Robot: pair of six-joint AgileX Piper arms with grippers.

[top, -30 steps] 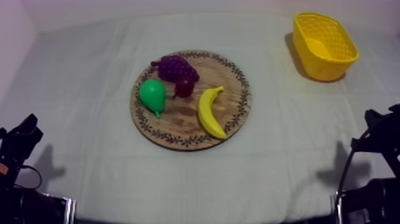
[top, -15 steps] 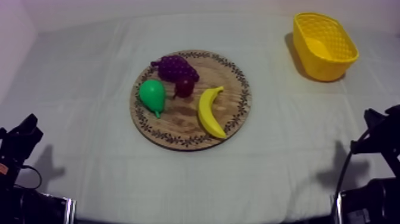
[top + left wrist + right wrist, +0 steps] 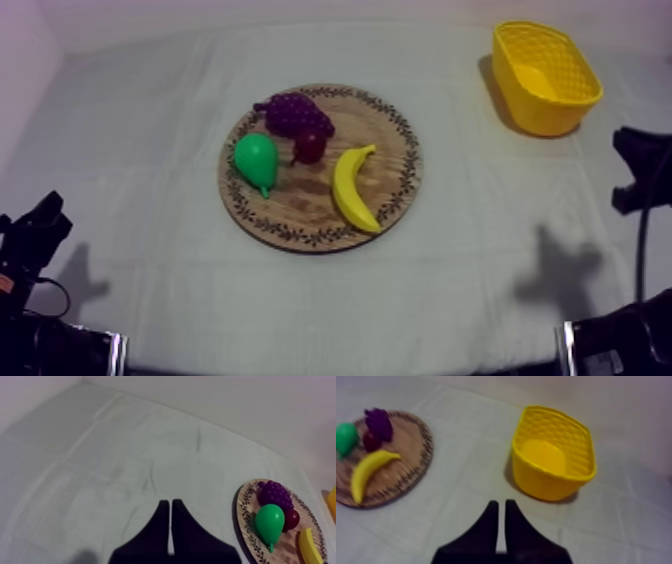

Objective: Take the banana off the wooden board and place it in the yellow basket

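The banana (image 3: 352,187) lies on the right half of the round wooden board (image 3: 388,128). Its stem end points toward the far rim and its body curves down to the near rim. Just to its left sits the small red fruit (image 3: 310,147), near the banana's upper end but apart from it. The bunch of grapes (image 3: 293,113) lies against the small red fruit on the far side, and the green pear (image 3: 257,161) rests at the board's left side. The banana's top and right side are open to reach. The yellow basket (image 3: 545,108) stands upright at the far right of the grey-white cloth (image 3: 150,120), well apart from the board, with bare cloth between them.

The right gripper (image 3: 501,505) hangs above that cloth, nearer the basket than the board, its two black fingers pressed together into a narrow wedge, pinching nothing. The left gripper (image 3: 170,503) hovers over bare cloth well to the left of the board, its fingers likewise pressed together and touching nothing.
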